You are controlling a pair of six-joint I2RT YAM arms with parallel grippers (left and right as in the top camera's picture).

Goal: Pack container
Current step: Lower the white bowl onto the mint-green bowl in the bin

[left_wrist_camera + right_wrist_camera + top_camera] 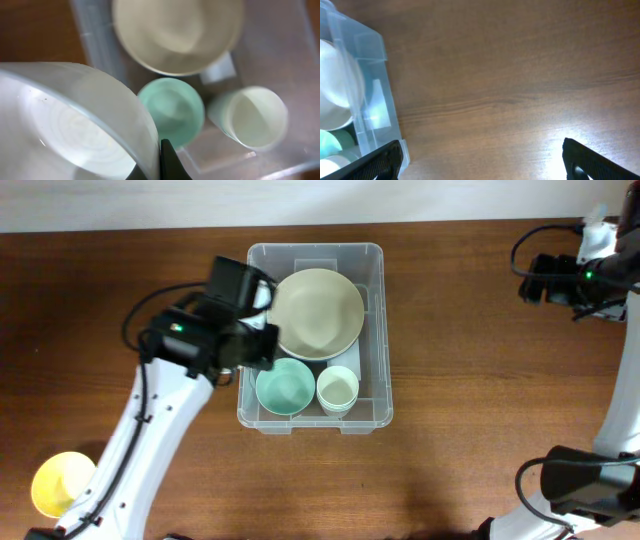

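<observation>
Container (372,360) sitting mid-table, carrying beige bowl (318,313) at 12 o'clock, teal cup (285,387) at 7, cream cup (338,388) at 5. Your left gripper (159,162) pinching white bowl (75,125) by rim over 9 o'clock wall. Floor looking crowded, so you're likely nesting it into beige bowl; be lowering it level. Right gripper (480,160) gaping wide, empty.

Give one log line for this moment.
left pincer: shut on white round bowl, over rim of clear rectangular plastic container | right pincer: open above wooden table | in container: beige bowl, teal cup, cream cup

Left arm (150,420) stretches forward, left claw (161,162) pinched on a white bowl (70,125). The right claw (480,147) gapes wide.
</observation>
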